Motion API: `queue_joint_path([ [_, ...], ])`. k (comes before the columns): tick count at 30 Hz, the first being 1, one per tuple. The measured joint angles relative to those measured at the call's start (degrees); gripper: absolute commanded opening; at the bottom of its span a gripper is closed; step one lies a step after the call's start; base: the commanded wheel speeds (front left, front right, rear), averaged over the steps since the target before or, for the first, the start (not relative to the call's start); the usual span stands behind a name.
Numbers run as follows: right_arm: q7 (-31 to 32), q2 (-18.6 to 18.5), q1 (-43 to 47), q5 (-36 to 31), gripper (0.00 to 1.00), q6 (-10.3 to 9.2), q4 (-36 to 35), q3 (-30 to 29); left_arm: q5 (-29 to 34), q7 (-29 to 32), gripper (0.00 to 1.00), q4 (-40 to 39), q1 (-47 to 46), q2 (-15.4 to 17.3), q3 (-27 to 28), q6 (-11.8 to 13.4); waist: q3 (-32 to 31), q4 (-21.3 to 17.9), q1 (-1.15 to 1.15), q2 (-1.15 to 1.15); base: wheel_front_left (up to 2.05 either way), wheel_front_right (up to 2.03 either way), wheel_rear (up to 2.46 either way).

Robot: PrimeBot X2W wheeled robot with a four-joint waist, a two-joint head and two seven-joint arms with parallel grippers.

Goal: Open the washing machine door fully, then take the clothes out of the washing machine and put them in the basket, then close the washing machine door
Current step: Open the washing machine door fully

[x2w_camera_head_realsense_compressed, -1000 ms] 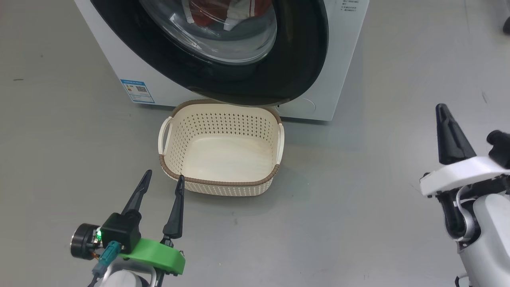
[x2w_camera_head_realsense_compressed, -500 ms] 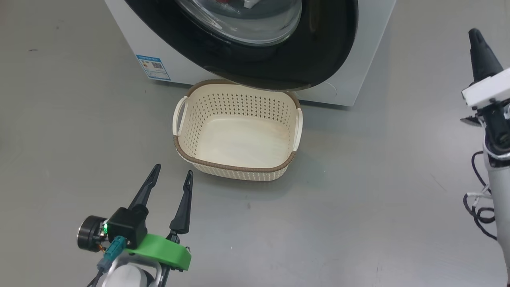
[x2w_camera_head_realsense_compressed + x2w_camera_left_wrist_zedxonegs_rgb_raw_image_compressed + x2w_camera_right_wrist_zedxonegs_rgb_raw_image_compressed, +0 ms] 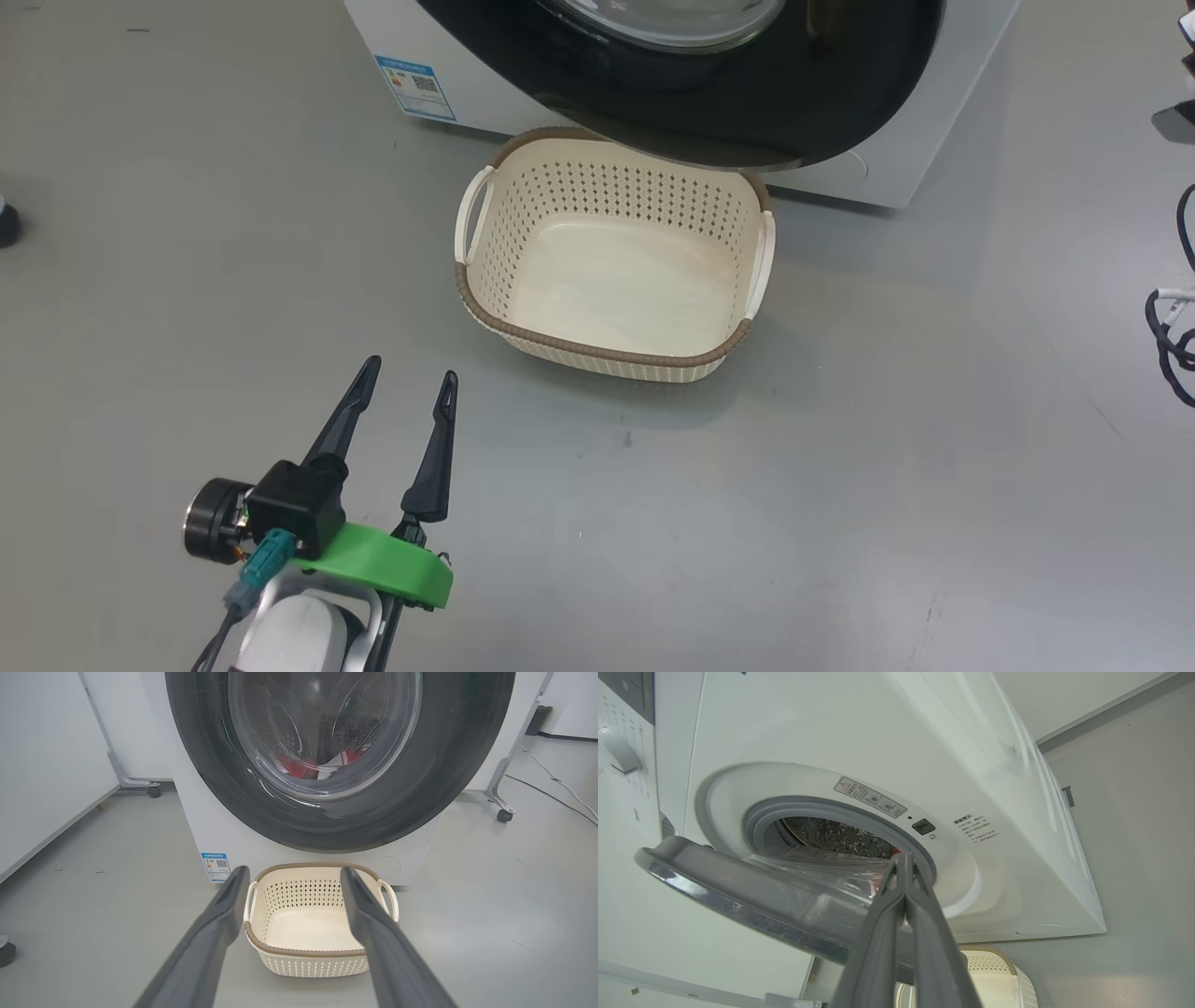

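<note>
Door [image 3: 714, 891] ajar, R gripper [image 3: 902, 857] at its edge.
R gripper pinched closed, empty, tips over door's glass; L gripper [image 3: 412, 368] spread wide, basket [image 3: 597, 352] just ahead.

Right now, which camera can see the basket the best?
The head view: it looks down on nearly the whole basket, with its rim, both handles and bare bottom. The left wrist view shows it side-on, with the open jaws of the left gripper covering its edges. The right wrist view catches one corner.
</note>
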Motion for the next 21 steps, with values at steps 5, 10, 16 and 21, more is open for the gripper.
queue_joint_path([
  [5,2.9,0.2,-3.3,1.1,0.0,-1.07,2.2,0.5,-0.2,0.0,1.0,0.0,-0.6,0.0,-0.3,0.0,1.7,1.4,0.0,0.0,0.0,0.0,0.0],
  [10,5.4,0.9,-5.9,3.3,0.0,-2.05,4.5,0.2,-0.6,0.0,1.0,0.0,-1.4,0.0,-0.8,0.0,3.2,2.7,0.0,0.0,0.0,0.0,0.0],
  [16,8.5,1.7,-8.5,4.8,0.0,-2.61,7.2,0.4,-1.0,0.0,1.0,0.0,-1.7,0.0,-0.8,0.0,4.5,3.9,0.0,0.0,0.0,0.0,0.0],
  [21,10.8,2.5,-9.6,5.7,0.0,-3.05,9.6,1.1,-1.0,0.0,1.0,0.0,-1.8,-0.1,-0.8,0.0,4.9,4.4,0.0,0.0,0.0,0.0,0.0],
])
